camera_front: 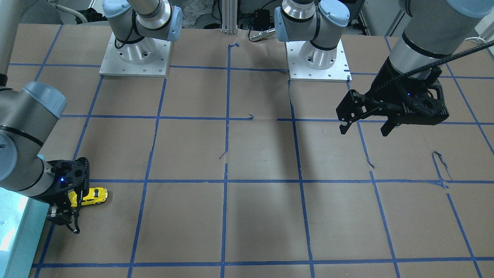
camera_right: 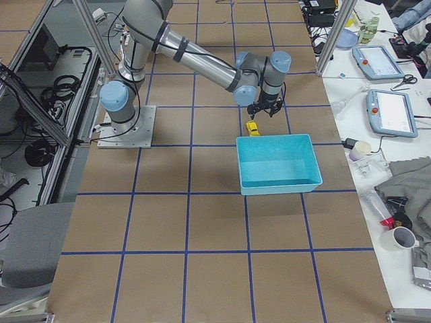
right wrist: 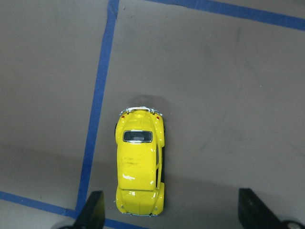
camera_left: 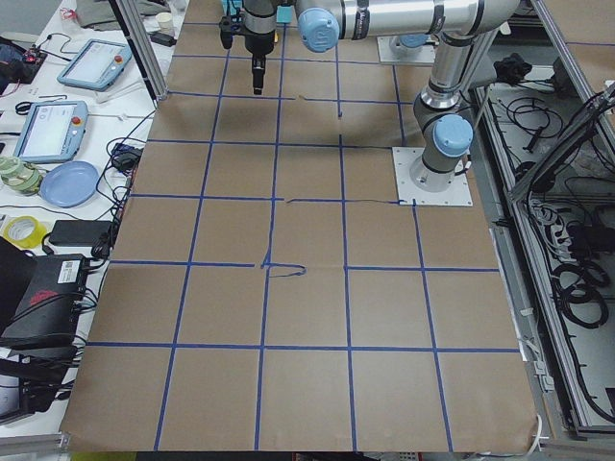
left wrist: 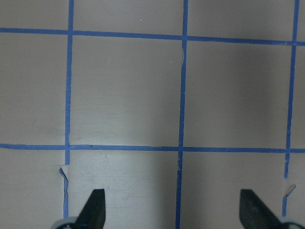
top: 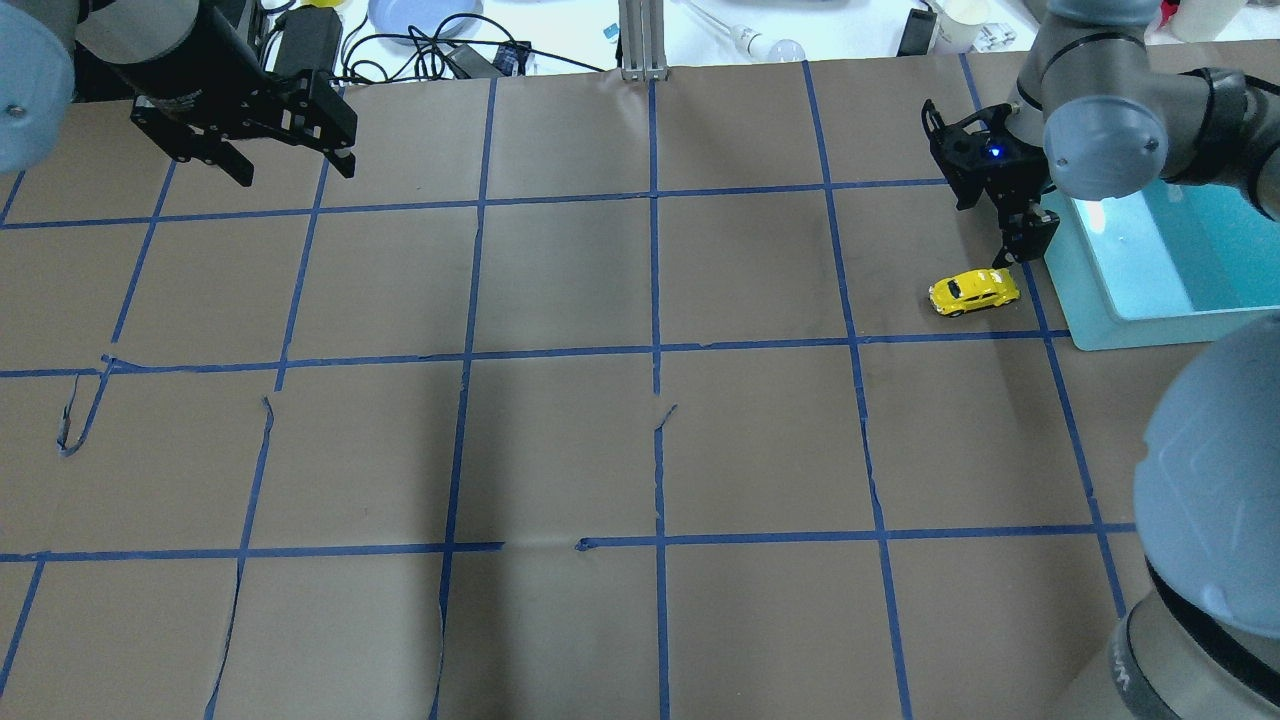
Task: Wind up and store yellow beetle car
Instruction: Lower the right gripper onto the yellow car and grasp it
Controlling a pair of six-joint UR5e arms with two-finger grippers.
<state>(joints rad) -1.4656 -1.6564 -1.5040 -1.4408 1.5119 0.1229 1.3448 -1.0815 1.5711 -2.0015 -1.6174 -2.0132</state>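
From the front, we see the yellow beetle car [camera_front: 92,196] on the bench [camera_front: 262,154] just beside the right claw [camera_front: 61,216], whose spread we cannot quite judge here; the left claw [camera_front: 364,129] hangs spread, well apart. Overhead, the car sits near a teal bin [top: 1130,335]. The right wrist view shows that claw's fingertips [right wrist: 93,212] spread wide, the car apart from both.
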